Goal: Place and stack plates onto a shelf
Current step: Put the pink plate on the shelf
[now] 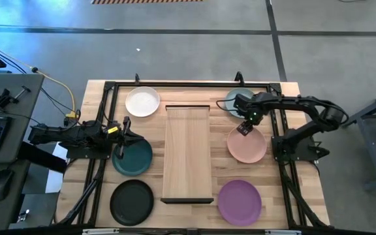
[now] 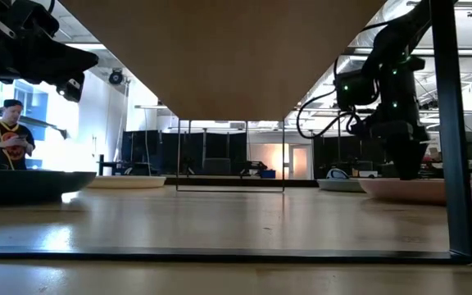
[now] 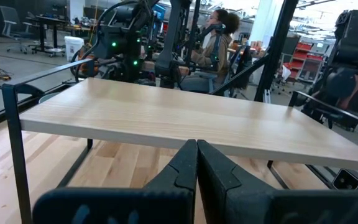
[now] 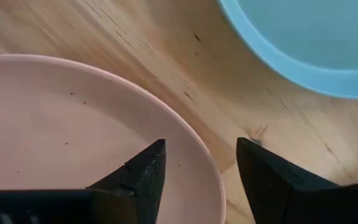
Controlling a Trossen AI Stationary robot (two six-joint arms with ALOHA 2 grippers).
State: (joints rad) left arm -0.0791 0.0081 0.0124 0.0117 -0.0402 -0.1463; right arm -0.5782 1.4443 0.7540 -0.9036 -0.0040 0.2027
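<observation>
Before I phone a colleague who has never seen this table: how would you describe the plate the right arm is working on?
Find the long pale wooden shelf down the table's middle. On its right lie three plates in a row; take the middle one, the pink plate. It sits between the pale blue-green plate and the purple plate, and the right gripper has its open jaws astride its rim.

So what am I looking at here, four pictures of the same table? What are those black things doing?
Yes, one table, four cameras: one overhead, one at tabletop height, one on each arm's wrist. The black things are two robot arms with two-finger grippers. The right gripper is open, its fingers straddling the rim of the pink plate, beside the pale blue-green plate. The left gripper is shut and empty, over the dark teal plate. White, black and purple plates lie around the wooden shelf, which bears nothing yet.
</observation>
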